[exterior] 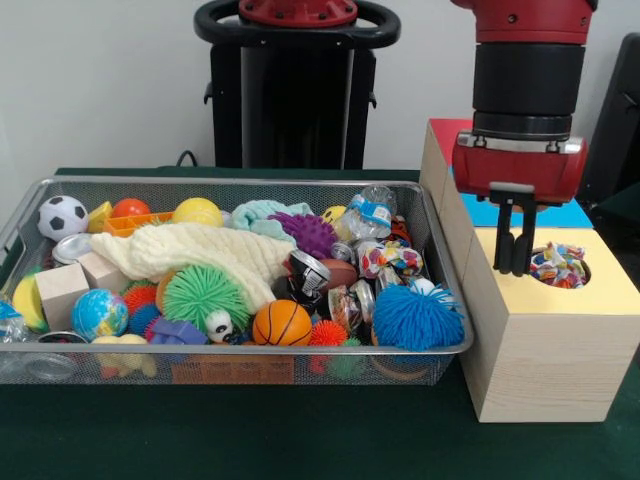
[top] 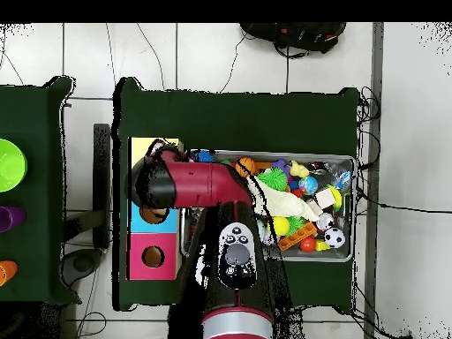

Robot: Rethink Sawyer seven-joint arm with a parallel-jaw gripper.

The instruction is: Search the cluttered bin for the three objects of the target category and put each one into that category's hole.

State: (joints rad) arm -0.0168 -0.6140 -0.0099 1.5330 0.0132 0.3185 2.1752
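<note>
The wire mesh bin (exterior: 250, 181) is full of mixed toys. One crumpled multicoloured wrapper lies in it near the right wall. Another wrapper sits in the round hole (exterior: 580, 272) of the yellow-faced wooden box (exterior: 545, 340), sticking up above the rim. My gripper (exterior: 515, 268) hangs just above the yellow face, at the hole's left edge, beside that wrapper. It is closed and empty. In the overhead view the arm (top: 190, 185) covers the yellow box's (top: 150, 146) hole and the gripper. The bin (top: 265, 154) also shows there.
A blue-faced box (exterior: 520, 214) and a red-faced box (exterior: 445, 130) stand behind the yellow one. In the bin are a fuzzy blue spiky ball (exterior: 417, 316), a green spiky ball (exterior: 203, 295), a cream cloth (exterior: 200, 252), a small basketball (exterior: 281, 324) and a clear jar (exterior: 372, 212).
</note>
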